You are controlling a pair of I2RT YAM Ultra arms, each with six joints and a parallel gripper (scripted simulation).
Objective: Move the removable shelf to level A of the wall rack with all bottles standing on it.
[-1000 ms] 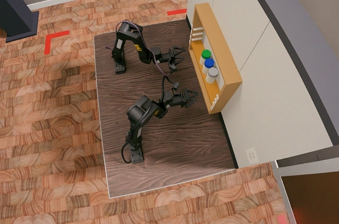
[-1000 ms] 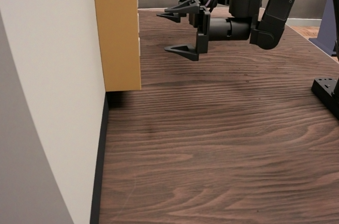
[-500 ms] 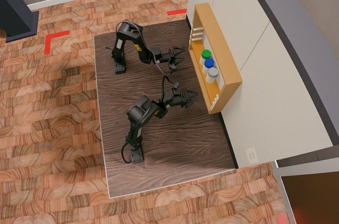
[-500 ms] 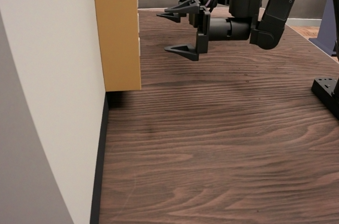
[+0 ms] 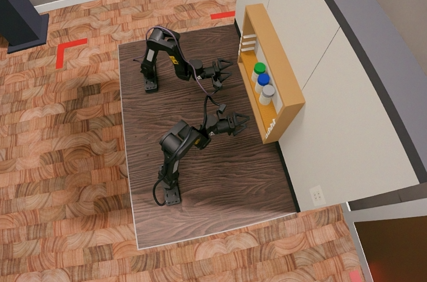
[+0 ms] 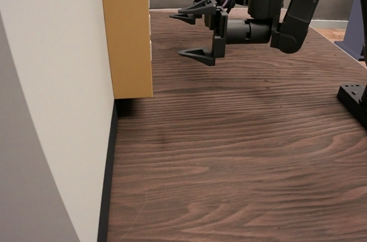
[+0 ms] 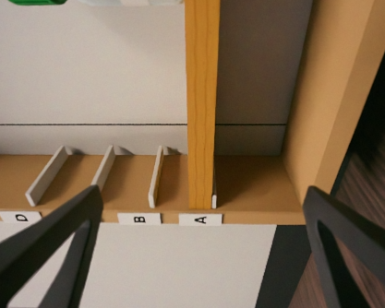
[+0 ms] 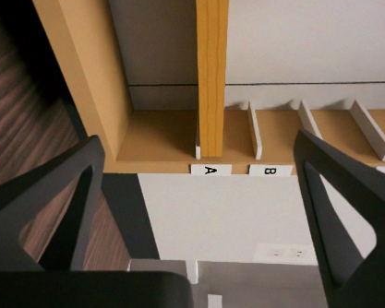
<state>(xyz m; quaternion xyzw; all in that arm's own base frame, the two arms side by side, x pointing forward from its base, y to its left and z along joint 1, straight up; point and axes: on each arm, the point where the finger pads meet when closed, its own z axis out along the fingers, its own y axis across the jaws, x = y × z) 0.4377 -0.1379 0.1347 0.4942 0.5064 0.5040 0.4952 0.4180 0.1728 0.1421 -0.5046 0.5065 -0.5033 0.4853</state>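
On level-A shelf (image 5: 268,114) (image 7: 201,93) (image 8: 211,70), three upright capped bottles (image 5: 262,82)
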